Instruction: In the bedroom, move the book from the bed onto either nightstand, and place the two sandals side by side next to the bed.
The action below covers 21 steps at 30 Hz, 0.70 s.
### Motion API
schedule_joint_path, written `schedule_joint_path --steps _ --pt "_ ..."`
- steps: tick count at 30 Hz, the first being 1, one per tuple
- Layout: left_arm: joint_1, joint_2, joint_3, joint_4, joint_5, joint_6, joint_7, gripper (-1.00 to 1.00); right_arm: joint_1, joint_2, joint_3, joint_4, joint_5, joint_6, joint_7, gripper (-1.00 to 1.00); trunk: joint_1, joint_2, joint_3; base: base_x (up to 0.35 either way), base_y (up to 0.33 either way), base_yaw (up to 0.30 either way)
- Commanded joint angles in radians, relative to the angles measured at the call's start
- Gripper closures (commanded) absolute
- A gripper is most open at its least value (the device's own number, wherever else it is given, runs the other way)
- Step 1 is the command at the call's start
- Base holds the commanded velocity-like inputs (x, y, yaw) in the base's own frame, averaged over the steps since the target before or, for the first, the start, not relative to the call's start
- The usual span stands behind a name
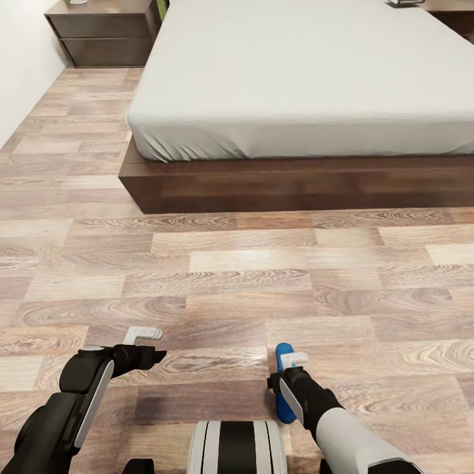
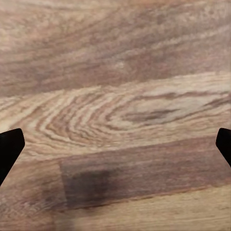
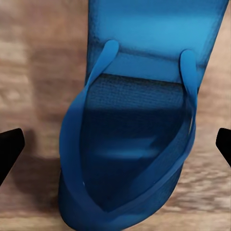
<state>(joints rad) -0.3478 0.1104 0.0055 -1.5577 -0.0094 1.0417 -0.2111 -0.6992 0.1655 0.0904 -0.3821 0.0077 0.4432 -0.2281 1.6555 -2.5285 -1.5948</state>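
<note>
Sandal (image 3: pixel 130 144) lies on floor (image 1: pixel 263 276) directly under right hand (image 1: pixel 284 376), long axis pointing toward bed (image 1: pixel 296 85); hand wide open, empty. Left hand (image 1: pixel 146 349) open, empty.

A bright blue flat sandal (image 3: pixel 139 120) with a blue Y-shaped strap lies directly beneath the right gripper (image 3: pixel 115 147) on the brown wood-plank floor (image 3: pixel 33 62), sole down and strap side up. The strap's two arms run from either side of the sole and meet in a point, with a darker, textured footbed showing between them. The gripper's two black fingertips (image 3: pixel 9 149) stand wide apart, one on each side of the sandal, neither touching it, and a soft shadow lies on the planks beside the sole.
</note>
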Motion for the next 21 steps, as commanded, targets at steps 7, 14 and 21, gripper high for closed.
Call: schedule_joint_path --steps 7,14,21 --pt "0.000 0.000 0.001 -0.001 -0.001 0.004 -0.004 -1.00 0.001 -0.002 0.006 0.000 -0.030 0.008 -0.005 -1.00 0.000 0.000 -0.001 0.000 0.000 0.000" --pt "0.000 0.000 0.001 -0.001 -0.001 0.004 -0.004 -1.00 0.001 -0.003 0.006 0.000 -0.050 0.008 -0.005 -1.00 0.000 0.000 -0.001 0.000 0.000 0.000" --pt "0.000 0.000 0.001 -0.001 -0.001 0.004 -0.004 -1.00 0.001 -0.004 0.006 0.000 -0.055 0.008 -0.005 -1.00 0.001 -0.001 -0.012 0.000 0.000 0.000"
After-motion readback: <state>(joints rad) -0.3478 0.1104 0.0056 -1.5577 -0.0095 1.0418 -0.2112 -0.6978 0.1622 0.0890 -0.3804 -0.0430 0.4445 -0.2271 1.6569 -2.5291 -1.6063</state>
